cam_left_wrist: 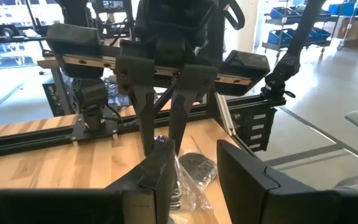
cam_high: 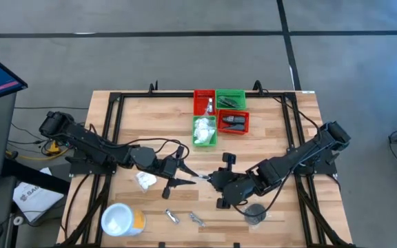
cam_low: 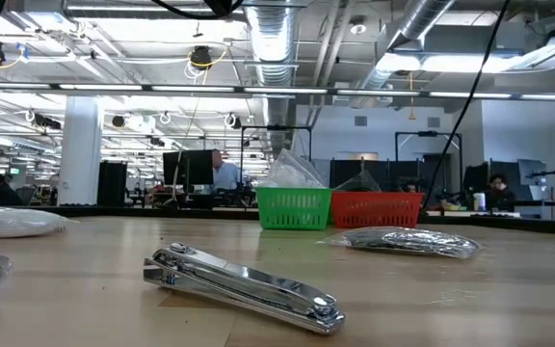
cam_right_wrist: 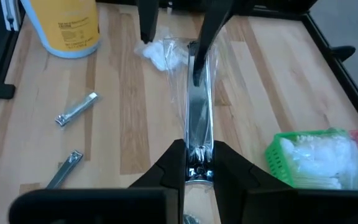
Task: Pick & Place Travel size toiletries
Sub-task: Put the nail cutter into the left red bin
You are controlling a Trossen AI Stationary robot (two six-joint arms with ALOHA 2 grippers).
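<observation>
A thin silver nail clipper in clear wrap [cam_right_wrist: 197, 112] hangs in the air between my two grippers, over the table's middle. My right gripper [cam_right_wrist: 197, 167] is shut on its near end. My left gripper [cam_high: 190, 178] faces it from the table's left and stands open, with the clipper's far end [cam_left_wrist: 166, 148] just inside one finger. On the table lie a white packet [cam_high: 145, 180], a black disc in clear wrap [cam_high: 255, 212] and two loose silver clippers [cam_high: 172, 216]. My right gripper pinches the wrapped clipper's end [cam_right_wrist: 197, 158] between its two fingers, coming slanting down from the table's right. The clipper runs on straight out from the fingers, lifted clear of the table. My left gripper's finger [cam_right_wrist: 199, 59] stands at the wrap's far end; whether it touches, I cannot tell.
Two red and two green bins [cam_high: 204, 131] stand at the far middle, one green bin holding white packets. A white round tub with an orange side [cam_high: 123, 220] sits near the front left. A black frame rail [cam_high: 112, 138] runs along each side of the table.
</observation>
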